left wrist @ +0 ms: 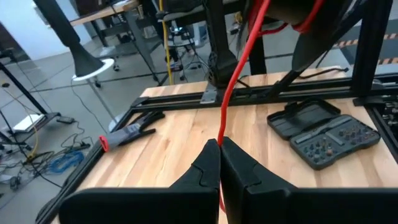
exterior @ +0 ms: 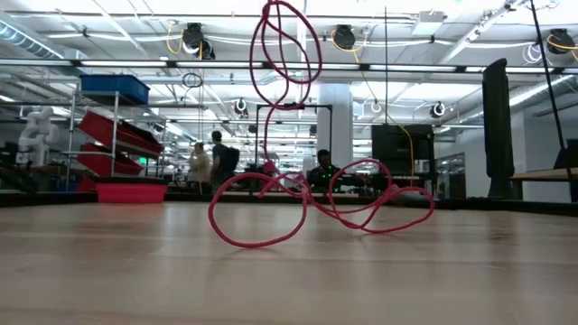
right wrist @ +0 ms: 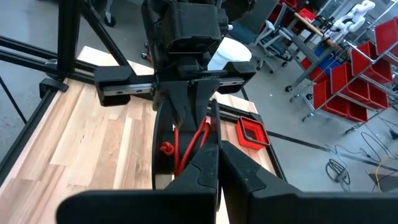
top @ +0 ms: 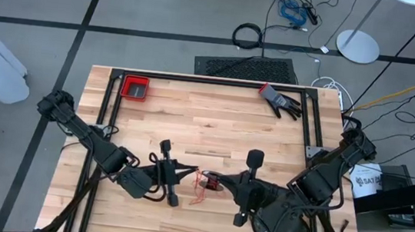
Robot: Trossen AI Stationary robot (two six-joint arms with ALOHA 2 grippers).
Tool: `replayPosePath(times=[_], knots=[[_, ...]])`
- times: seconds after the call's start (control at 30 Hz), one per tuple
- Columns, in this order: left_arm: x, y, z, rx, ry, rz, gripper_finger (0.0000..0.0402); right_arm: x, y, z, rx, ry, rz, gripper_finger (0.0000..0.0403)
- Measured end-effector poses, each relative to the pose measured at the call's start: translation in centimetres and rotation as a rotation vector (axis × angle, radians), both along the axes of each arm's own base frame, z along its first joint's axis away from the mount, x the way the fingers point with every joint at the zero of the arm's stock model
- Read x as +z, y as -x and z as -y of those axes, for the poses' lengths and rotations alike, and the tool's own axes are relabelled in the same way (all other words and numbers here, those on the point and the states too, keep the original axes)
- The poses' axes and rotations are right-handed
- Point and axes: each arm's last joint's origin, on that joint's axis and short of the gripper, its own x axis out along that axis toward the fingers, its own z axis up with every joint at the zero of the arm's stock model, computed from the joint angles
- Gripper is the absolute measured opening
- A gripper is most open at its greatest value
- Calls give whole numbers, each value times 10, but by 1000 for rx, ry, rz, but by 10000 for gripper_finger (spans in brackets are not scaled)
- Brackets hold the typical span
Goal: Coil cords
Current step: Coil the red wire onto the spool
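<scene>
Red cord lies in loose loops on my counter, well in front of the red bin. Left of the loops, my left pincer pinches one strand; on their right, my right pincer is closed tight, facing it.
</scene>
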Motion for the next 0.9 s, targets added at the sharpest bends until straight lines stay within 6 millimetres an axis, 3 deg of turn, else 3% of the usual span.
replayPosePath(times=[0.23, 0.57, 0.9], knots=[[-1, 0, 1, -41, 13, -13, 11, 0, 0, 1, -3, 1, 0, 0], [-1, 2, 5, -73, 7, -22, 99, -2, -1, 4, -16, 9, -22, 0], [15, 27, 17, -5, -81, 34, 155, -7, -3, 13, -68, -13, -55, 0]])
